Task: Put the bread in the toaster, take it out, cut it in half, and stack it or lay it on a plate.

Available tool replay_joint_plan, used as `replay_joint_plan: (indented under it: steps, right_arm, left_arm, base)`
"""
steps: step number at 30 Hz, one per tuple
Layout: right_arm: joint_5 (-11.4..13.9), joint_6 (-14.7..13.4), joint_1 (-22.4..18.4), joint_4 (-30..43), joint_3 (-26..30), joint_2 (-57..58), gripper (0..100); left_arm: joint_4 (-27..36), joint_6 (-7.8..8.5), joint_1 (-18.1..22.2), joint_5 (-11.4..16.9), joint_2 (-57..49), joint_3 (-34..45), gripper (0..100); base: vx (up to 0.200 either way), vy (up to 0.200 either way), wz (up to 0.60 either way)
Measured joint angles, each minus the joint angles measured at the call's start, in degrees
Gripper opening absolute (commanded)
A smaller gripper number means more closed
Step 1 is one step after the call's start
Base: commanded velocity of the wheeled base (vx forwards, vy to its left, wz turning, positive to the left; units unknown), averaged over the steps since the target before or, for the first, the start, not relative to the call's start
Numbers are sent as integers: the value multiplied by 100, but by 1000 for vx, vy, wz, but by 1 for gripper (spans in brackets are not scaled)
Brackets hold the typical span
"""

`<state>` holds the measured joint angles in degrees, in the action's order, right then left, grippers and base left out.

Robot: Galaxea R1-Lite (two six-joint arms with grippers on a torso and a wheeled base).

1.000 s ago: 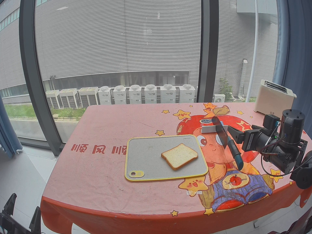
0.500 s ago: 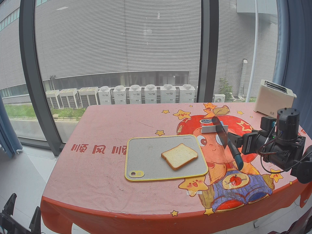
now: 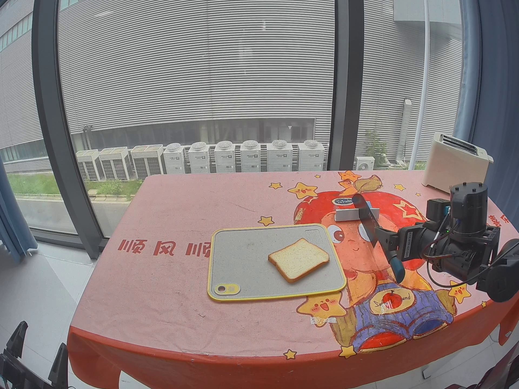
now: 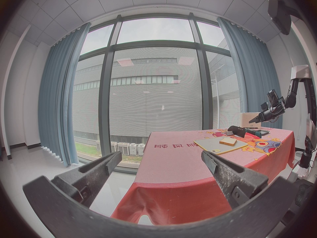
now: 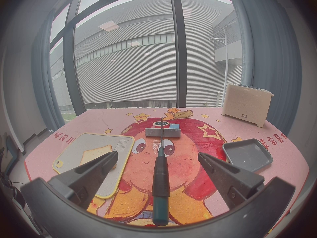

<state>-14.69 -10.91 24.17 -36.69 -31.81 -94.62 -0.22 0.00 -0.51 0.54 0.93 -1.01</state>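
A slice of bread (image 3: 298,259) lies on the grey, yellow-rimmed cutting board (image 3: 243,266) at the table's middle. To its right, a dark-handled knife (image 3: 378,233) leans with its blade on a small grey rest (image 3: 346,213). My right gripper (image 3: 392,242) is open above the knife's handle without touching it. The beige toaster (image 3: 454,163) stands at the far right corner. A dark grey plate (image 5: 247,154) sits right of the knife. My left gripper (image 4: 161,154) hangs open and empty, low and off the table's left end.
The table's front edge runs well in front of the knife handle's end. The bread (image 5: 95,152) and board (image 5: 76,149) lie left of the right gripper (image 5: 157,155). A window with dark frames stands behind the table.
The right gripper has moved left and down, closing in on the knife handle. The knife, bread and board have not moved.
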Motion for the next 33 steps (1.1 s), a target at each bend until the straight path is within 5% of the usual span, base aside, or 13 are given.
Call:
replay_joint_plan:
  steps: [22, 33]
  right_arm:
    - [486, 232, -296, -11, -179, -488, 100]
    - [506, 265, -336, -88, -179, -691, 100]
  left_arm:
    - [-2, 0, 0, 0, 0, 0, 100]
    - [-2, 0, 0, 0, 0, 0, 100]
  base:
    - [0, 0, 0]
    - [0, 0, 0]
